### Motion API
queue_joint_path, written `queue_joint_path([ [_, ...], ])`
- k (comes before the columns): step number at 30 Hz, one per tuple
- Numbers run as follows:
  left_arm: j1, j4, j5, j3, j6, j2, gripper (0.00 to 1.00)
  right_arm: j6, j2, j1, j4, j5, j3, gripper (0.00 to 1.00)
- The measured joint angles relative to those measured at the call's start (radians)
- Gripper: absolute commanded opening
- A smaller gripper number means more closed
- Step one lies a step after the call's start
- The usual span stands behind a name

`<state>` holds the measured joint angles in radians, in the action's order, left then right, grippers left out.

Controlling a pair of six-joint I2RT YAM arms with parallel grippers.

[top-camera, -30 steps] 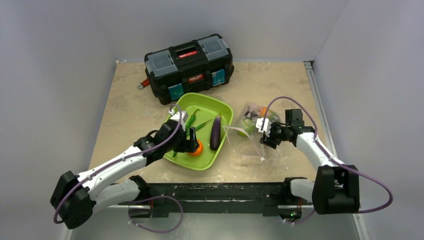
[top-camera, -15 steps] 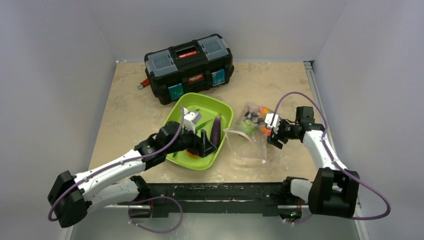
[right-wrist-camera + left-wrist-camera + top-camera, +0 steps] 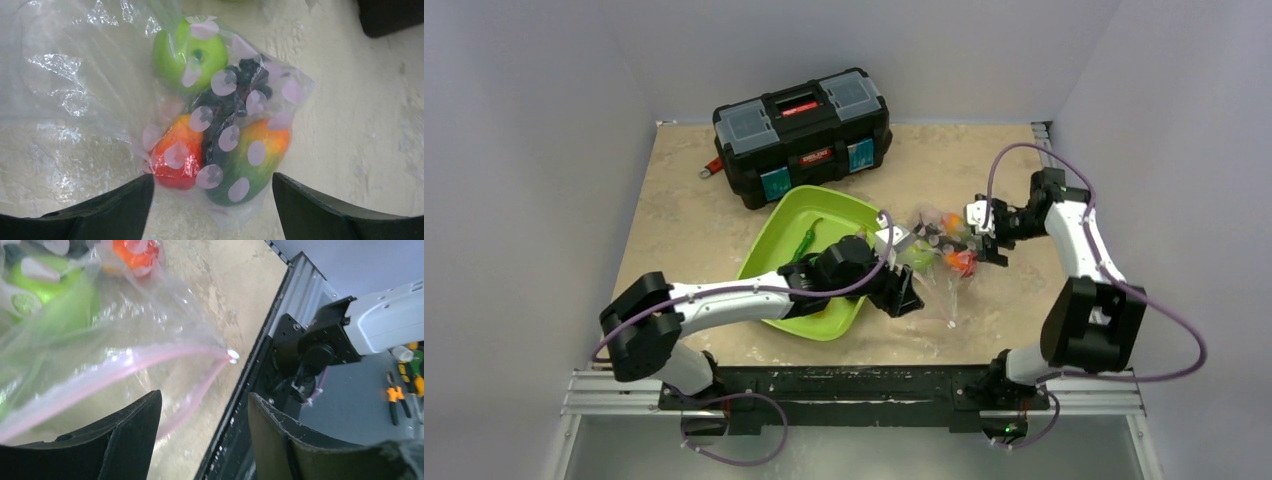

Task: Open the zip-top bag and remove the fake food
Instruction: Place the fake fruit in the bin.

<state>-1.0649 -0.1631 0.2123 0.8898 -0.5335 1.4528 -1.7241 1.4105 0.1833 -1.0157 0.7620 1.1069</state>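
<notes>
**Bag stretched between two open grippers.** Your left gripper (image 3: pixel 202 435) hangs partly open and empty just short of the mouth of the zip-top bag (image 3: pixel 932 285). The pink zip strip (image 3: pixel 100 375) lies ahead of its fingers and runs crosswise, from beyond the left finger to a corner ahead, nearer the right finger. The strip's two lips meet at that corner and stand apart away from it, so the mouth looks at least partly open. How far along it is open, the wrist view does not show.

Your right gripper (image 3: pixel 212 187) is spread wide and holds nothing. It hovers over the bag's closed, dotted end, where the fake food (image 3: pixel 962 262) is bunched. The strawberry (image 3: pixel 172 162) and mango (image 3: pixel 250 155) sit just ahead of and between its fingertips, the dark berries (image 3: pixel 245 80) lie beyond them, and the green apple (image 3: pixel 190 52) is farthest ahead.

The bag's long axis runs from one gripper to the other, mouth at your left fingers and load at your right. By this reading, the coming move turns on that. The left arm is nearer the opening and faces into it, while the right sits over the far end, placed to pin or lift the bottom. The food lies well beyond the left fingers, with the bag's empty length between. The lime-green tray (image 3: pixel 776 250) lies behind the left gripper, under its arm.
</notes>
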Motion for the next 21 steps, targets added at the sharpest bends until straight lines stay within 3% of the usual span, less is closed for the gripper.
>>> queue_joint_path([
  [6, -0.018, -0.086, -0.093, 0.060, 0.090, 0.144, 0.58, -0.231, 0.239, -0.067, -0.143, 0.023, 0.157, 0.83],
  [13, -0.025, -0.254, -0.238, -0.031, 0.180, 0.182, 0.61, -0.209, 0.303, -0.229, -0.093, 0.016, 0.164, 0.82],
  [21, -0.032, -0.380, -0.297, -0.119, 0.274, 0.184, 0.62, -0.148, 0.393, -0.300, -0.023, -0.038, 0.203, 0.78],
])
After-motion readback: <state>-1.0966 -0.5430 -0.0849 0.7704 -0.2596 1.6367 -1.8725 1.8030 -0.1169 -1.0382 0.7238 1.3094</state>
